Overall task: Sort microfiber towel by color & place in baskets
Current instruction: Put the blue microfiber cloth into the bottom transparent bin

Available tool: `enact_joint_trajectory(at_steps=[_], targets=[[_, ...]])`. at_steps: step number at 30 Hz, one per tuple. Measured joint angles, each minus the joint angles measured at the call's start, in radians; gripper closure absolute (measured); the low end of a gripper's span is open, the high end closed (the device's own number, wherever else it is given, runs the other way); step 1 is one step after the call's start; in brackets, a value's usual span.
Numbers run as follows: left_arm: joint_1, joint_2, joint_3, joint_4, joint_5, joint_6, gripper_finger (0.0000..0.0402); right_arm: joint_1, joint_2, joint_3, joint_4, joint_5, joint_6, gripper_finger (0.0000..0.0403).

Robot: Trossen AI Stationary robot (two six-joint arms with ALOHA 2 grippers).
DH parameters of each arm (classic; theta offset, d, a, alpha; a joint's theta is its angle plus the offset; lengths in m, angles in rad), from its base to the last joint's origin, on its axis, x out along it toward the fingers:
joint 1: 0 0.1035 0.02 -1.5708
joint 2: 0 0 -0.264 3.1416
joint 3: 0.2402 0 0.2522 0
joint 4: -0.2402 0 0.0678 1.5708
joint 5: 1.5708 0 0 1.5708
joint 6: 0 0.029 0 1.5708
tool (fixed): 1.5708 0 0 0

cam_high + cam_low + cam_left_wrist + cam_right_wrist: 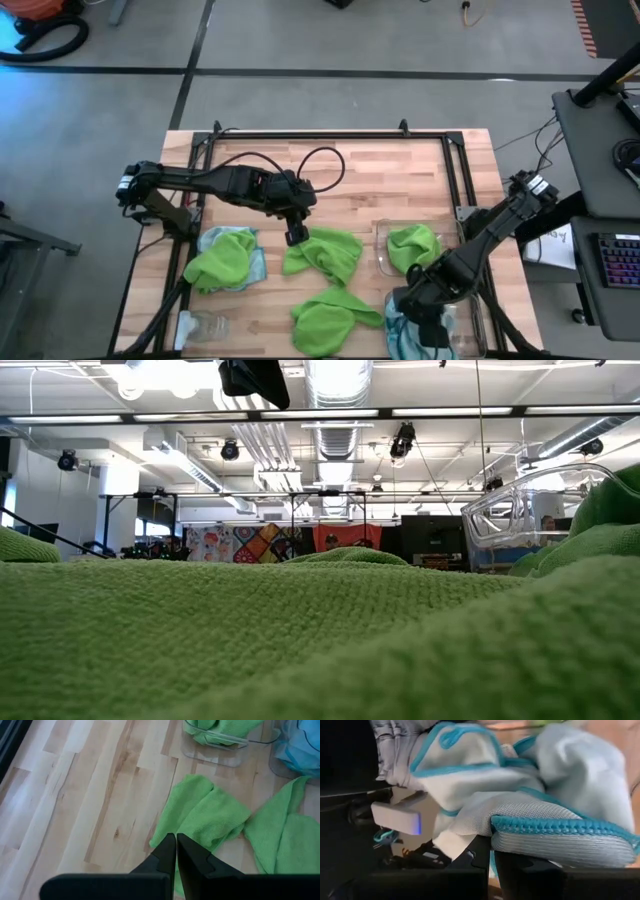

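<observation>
1. The right arm reaches from the table's right edge down toward the near right corner, its wrist bent low over the near basket. The right gripper sits at that bin, and the wrist view shows its two dark fingers brought together right up against a pale blue towel with teal stitched edging. Whether a fold is actually pinched between them cannot be told.
2. Just left of that bin, near the front edge, a lime green towel lies crumpled on the wood. At the near left corner stands a small clear glass jar.
3. The left arm stretches from its mount on the left side across to the table's middle, elbow out, wrist pointed downward. The left gripper hangs at the left edge of the middle green towel. In its wrist view the fingers are pressed together with nothing between them, their tips over the towel's near corner; they are well above the cloth, not touching it.
4. To the left of that gripper, a green towel lies bunched over a blue one whose edge shows at its right.
5. Farther right, beyond the near bin, the second clear basket holds a green towel. In the low view this bin's clear wall rises above green cloth filling the foreground.
6. A black metal frame runs along the far edge of the wooden table.
</observation>
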Motion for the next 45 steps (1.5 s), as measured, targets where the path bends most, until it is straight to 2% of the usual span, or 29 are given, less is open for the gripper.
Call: enact_joint_trajectory(at_steps=[4,8,11,18,23,29,41,45], targets=[[0.0,0.0,0.0,0.0,0.0,0.0,0.0402,-0.012,0.001,0.0,0.001,0.007,-0.054,0.039],[0.0,0.0,0.0,0.001,0.0,0.0,0.0402,-0.019,0.001,0.0,0.011,0.016,-0.213,0.039],[0.0,0.0,0.0,0.002,0.0,0.0,0.0402,-0.02,0.001,0.0,0.013,0.063,-0.303,0.039],[0.0,0.0,0.0,0.013,0.0,0.038,0.0402,-0.019,0.001,0.0,0.014,0.063,-0.497,0.039],[0.0,0.0,0.0,0.013,0.0,0.037,0.0402,-0.019,0.001,0.0,0.034,0.067,-0.469,0.039],[0.0,0.0,0.0,0.015,-0.001,0.025,0.0402,-0.019,0.001,0.0,0.134,0.109,-0.321,0.039],[0.0,0.0,0.0,0.016,-0.005,0.016,0.0402,-0.006,0.002,0.0,0.151,0.059,-0.393,0.039],[0.0,0.0,0.0,0.015,-0.005,0.018,0.0402,-0.005,0.002,0.0,0.126,0.041,-0.488,0.039]])
